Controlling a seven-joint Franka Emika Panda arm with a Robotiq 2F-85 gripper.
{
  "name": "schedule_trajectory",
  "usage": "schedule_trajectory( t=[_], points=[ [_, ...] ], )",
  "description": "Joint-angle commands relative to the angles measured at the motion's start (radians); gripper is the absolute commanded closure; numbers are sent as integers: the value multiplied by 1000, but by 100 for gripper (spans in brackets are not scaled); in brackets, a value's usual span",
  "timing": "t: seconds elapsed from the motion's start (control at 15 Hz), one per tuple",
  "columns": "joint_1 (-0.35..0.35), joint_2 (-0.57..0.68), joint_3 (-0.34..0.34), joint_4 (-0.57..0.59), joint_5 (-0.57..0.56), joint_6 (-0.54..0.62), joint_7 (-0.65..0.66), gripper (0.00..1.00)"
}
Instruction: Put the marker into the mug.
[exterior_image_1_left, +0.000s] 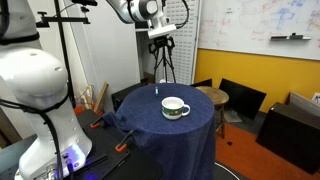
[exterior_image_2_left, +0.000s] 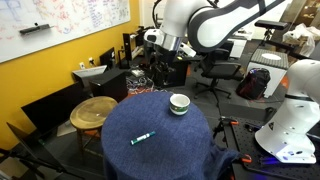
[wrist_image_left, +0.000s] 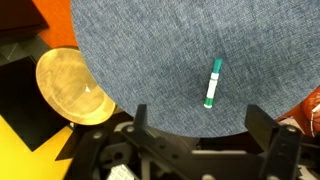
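Note:
The marker (wrist_image_left: 213, 83) is a thin white stick with a green cap. It lies flat on the round table covered in blue cloth (wrist_image_left: 150, 50) and shows in both exterior views (exterior_image_2_left: 144, 138) (exterior_image_1_left: 157, 91). The mug (exterior_image_1_left: 175, 108) (exterior_image_2_left: 179, 103), white with a dark green band, stands upright on the same table, apart from the marker. It is out of the wrist view. My gripper (wrist_image_left: 200, 125) is open and empty. It hangs high above the table (exterior_image_1_left: 160, 46) (exterior_image_2_left: 158, 48), with the marker below and ahead of its fingers.
A round wooden stool (wrist_image_left: 72, 88) (exterior_image_2_left: 93, 112) (exterior_image_1_left: 212, 96) stands beside the table. Black chairs (exterior_image_1_left: 240, 98) and a tripod (exterior_image_1_left: 165, 68) surround it. Orange clamps (exterior_image_1_left: 122, 147) grip the cloth's edge.

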Motion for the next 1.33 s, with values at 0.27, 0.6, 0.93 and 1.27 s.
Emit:
schedule_trajectory(
  t=[0.27, 0.6, 0.93, 1.27],
  points=[
    [-18, 157, 94, 7, 170, 209, -141, 0],
    [-56, 247, 169, 25, 289, 249, -216, 0],
    [-127, 346, 233, 86, 389, 217, -308, 0],
    [-161, 464, 244, 186, 338, 183, -306, 0]
  ],
)
